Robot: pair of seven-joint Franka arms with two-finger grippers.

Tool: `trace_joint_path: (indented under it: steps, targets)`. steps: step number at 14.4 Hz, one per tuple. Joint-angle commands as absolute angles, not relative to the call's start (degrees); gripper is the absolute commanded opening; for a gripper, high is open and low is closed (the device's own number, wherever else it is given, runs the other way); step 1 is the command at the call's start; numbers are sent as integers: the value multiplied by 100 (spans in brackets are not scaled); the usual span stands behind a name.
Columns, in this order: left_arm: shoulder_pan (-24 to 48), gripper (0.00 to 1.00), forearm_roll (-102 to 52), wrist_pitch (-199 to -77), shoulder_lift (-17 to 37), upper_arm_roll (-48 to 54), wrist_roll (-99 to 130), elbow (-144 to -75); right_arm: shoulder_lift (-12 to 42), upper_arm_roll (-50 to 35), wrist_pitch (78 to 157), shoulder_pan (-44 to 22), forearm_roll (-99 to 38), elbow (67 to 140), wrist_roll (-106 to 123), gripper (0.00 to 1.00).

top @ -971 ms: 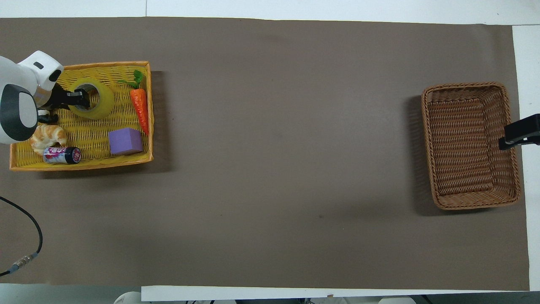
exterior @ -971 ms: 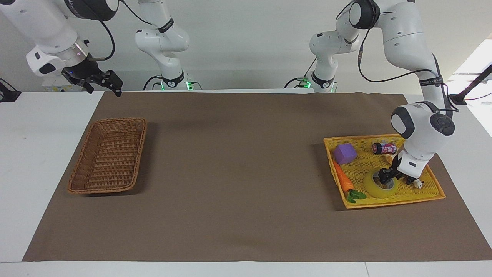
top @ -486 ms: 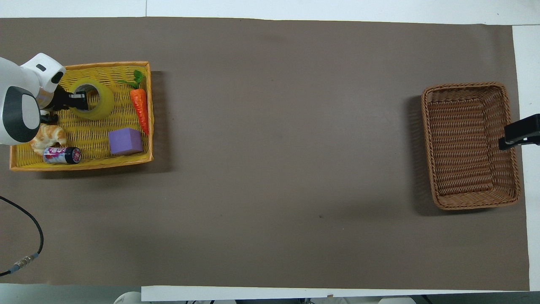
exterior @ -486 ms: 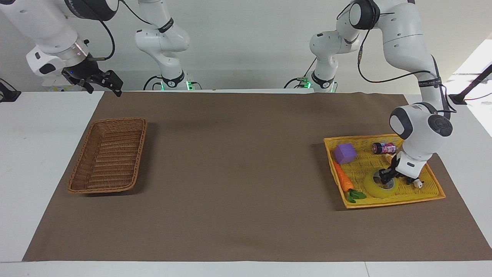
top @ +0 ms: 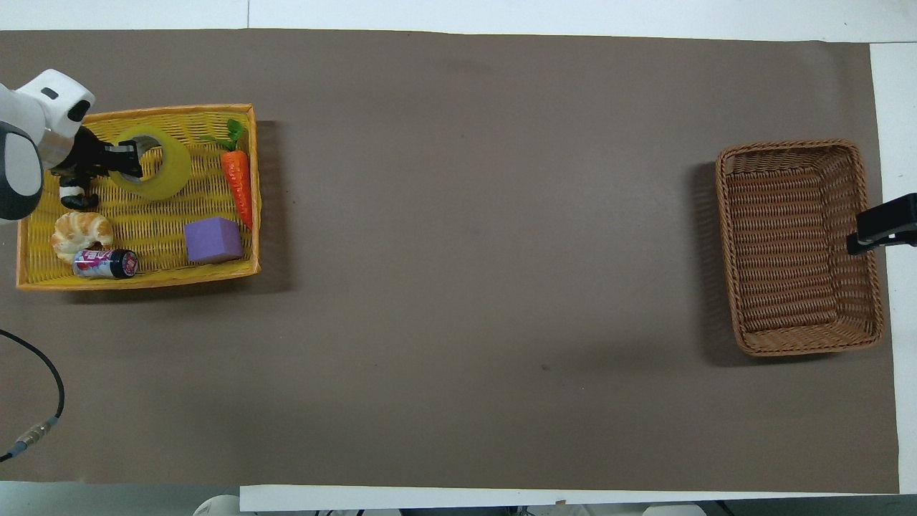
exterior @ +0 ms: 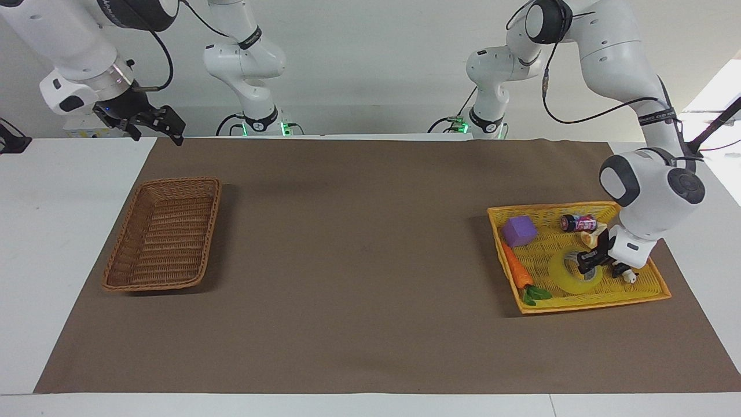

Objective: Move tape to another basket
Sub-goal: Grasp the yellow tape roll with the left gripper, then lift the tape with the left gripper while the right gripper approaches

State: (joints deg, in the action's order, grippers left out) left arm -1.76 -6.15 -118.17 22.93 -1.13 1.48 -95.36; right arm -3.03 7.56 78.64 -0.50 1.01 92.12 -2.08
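The yellow tray (top: 136, 276), at the left arm's end of the counter (top: 458, 322), holds a carrot (top: 237, 179), purple block (top: 212, 240), croissant (top: 81, 231), can (top: 104, 264) and the tape (top: 161, 175). The left gripper (exterior: 587, 262), fingers clamped on the tape's wall, holds it tilted above the tray floor. The basket (exterior: 162, 234) contains nothing. The right gripper (exterior: 151, 124) waits, fingers spread wide, over the counter's edge near the basket.

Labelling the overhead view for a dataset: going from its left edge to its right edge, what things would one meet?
Croissant, small can, tape, purple block, carrot, all in the yellow tray, then the brown basket.
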Motion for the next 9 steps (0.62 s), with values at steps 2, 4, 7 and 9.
trace_joint_path:
  steps: [2,4,7,9]
  targets:
    - [437,0,-1107,-10794,1865,-88,1123,-9114,-343,677,8101,-26,88,9273,-88,99]
    - [1252,2,-1213,-10810,1724,-88,1622,-9420,-360,668,8113,-35,79,9290,-79,99]
    - [2283,0,-1222,-11467,1477,-70,2714,-9975,-597,677,8077,-26,97,9342,-62,99]
    - [2758,0,-1248,-11846,1511,-70,3476,-9975,-598,668,8208,-26,-347,9421,69,99]
